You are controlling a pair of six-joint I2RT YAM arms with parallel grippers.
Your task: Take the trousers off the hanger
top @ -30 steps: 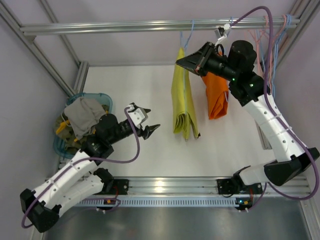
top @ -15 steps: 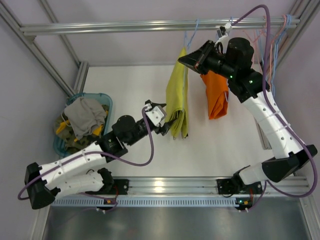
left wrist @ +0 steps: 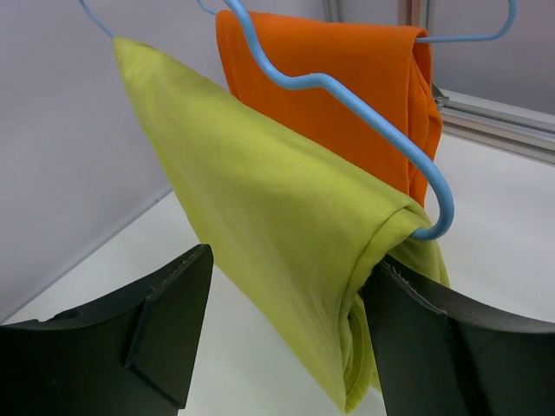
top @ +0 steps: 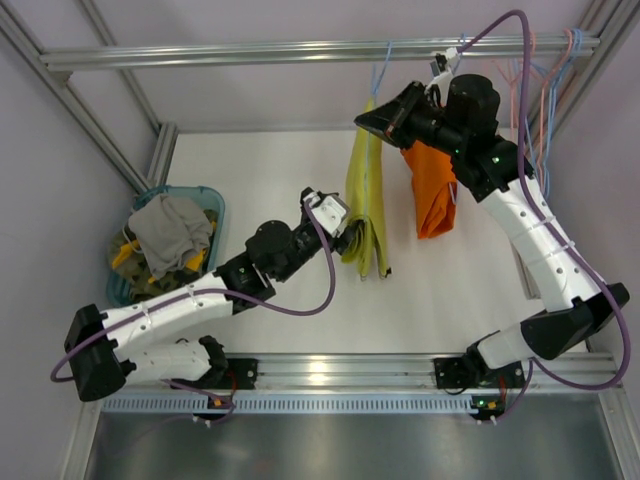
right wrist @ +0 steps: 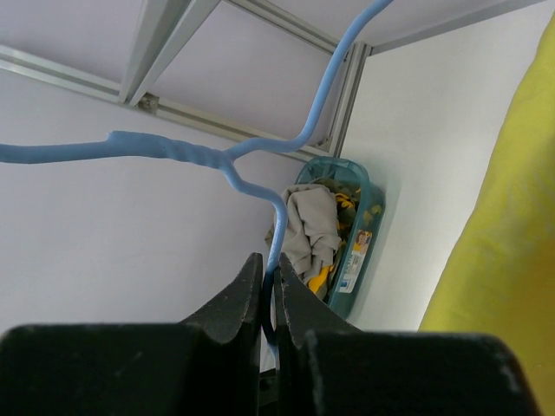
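Up at the back, the right hand is clenched on the blue hanger. The wrist view shows both fingers pinched tight on the wire just below the twisted neck, with no gap between them. The hanger's hook goes up toward the rail across the top of the frame. The yellow trousers hang from that hanger, folded over its bottom bar and draping down above the white tabletop. Whether the lower end touches the surface can't be told from above. Low in the scene, the left hand is released, jaws spread wide. One black finger sits to the left of the yellow fold and the other is on its right, tight against the cloth where it wraps the hanger's rounded corner. So the fold sits between the fingers, bracketed but not squeezed. The orange trousers hang just to the right of the yellow pair, apart from both hands and partly hidden by the right arm in the top view. In the left wrist view another blue wire pokes out at their top corner. Far left, a teal basket sits at the tabletop's edge, heaped with grey and yellow clothes, well away from the left arm stretched toward the middle.
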